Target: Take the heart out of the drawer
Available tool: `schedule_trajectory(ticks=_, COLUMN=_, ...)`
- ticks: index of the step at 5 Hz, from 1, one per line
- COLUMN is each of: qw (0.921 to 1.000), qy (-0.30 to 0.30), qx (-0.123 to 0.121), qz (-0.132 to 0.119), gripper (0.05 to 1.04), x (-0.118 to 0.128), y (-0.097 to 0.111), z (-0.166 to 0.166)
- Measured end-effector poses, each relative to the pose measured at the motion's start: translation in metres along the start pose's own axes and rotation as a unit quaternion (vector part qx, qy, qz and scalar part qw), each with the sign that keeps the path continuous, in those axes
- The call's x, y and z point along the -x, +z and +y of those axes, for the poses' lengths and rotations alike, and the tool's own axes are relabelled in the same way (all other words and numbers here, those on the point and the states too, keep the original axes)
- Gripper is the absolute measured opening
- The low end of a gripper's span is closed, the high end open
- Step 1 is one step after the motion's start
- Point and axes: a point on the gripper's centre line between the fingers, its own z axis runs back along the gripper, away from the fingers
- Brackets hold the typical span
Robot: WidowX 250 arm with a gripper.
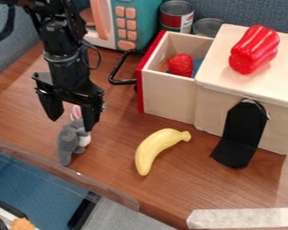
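Can see at left one black pincer, open with both fingers well spread, near one grey plush toy; next, one teal toy microwave; then one yellow banana; then one open drawer, holding one red strawberry-like piece plus orange and blue bits; cannot pick out the heart for certain among these; behind, two cans, one with a label, print too small to read; at right, one red pepper atop one pale box, one black stand; underneath, brown wood-grain counter; beyond, blue-grey fabric wall.
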Motion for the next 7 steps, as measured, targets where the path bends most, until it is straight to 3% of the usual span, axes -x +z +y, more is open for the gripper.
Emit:
schedule_trajectory(ticks=1, qw=0.9999, qy=0.001, qx=0.003, qz=0.012, gripper=0.999, x=0.002, y=-0.005, z=-0.001)
schedule_trajectory(ticks=2, qw=0.9998, qy=-0.018, qx=0.008, qz=0.008, gripper=0.999, x=0.000, y=-0.004, z=-0.012)
schedule_trajectory(ticks=3, qw=0.9992, qy=-0.030, qx=0.023, qz=-0.015, gripper=0.999, x=-0.012, y=0.017, z=-0.033)
schedule_trajectory(ticks=5, qw=0.9938, qy=-0.029, qx=0.082, qz=-0.069, gripper=0.999, x=-0.064, y=0.058, z=-0.085)
schedule_trajectory(ticks=6, qw=0.9907, qy=-0.020, qx=0.108, qz=-0.081, gripper=0.999, x=-0.093, y=0.063, z=-0.107)
schedule_trajectory(ticks=7, qw=0.9906, qy=-0.015, qx=0.111, qz=-0.079, gripper=0.999, x=-0.117, y=0.055, z=-0.118)
